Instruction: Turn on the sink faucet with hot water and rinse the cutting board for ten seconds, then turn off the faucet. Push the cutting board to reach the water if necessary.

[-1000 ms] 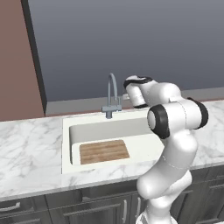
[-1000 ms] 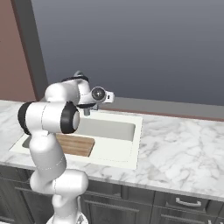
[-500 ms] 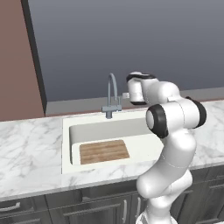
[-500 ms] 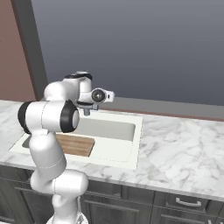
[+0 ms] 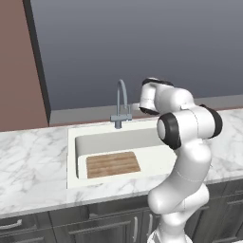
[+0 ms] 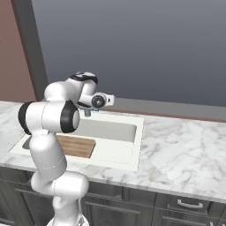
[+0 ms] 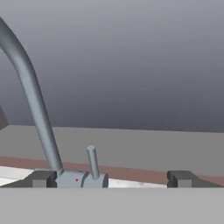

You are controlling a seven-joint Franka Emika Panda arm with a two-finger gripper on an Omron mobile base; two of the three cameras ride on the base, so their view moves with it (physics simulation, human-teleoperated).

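Observation:
The white sink (image 5: pixel 71 156) holds the wooden cutting board (image 5: pixel 113 164) flat in its left part. The grey gooseneck faucet (image 5: pixel 121 100) stands behind the basin, and no water runs from it. In the hand view my gripper (image 7: pixel 112 179) is open, its fingertips (image 7: pixel 43 178) wide apart. The faucet's base and upright lever (image 7: pixel 92 160) stand between them, close to the left tip. The spout (image 7: pixel 31 92) arches up at the left. From the right base view the board (image 6: pixel 76 146) is partly hidden behind my arm.
Grey-veined marble counter (image 6: pixel 185 145) runs on both sides of the sink. A dark grey wall panel (image 5: pixel 142 42) rises behind the faucet and a brown wall (image 5: pixel 14 61) stands at the left. Dark cabinet fronts (image 6: pixel 190 205) sit below.
My hand has shifted slightly beside the faucet. The board and the faucet have not moved.

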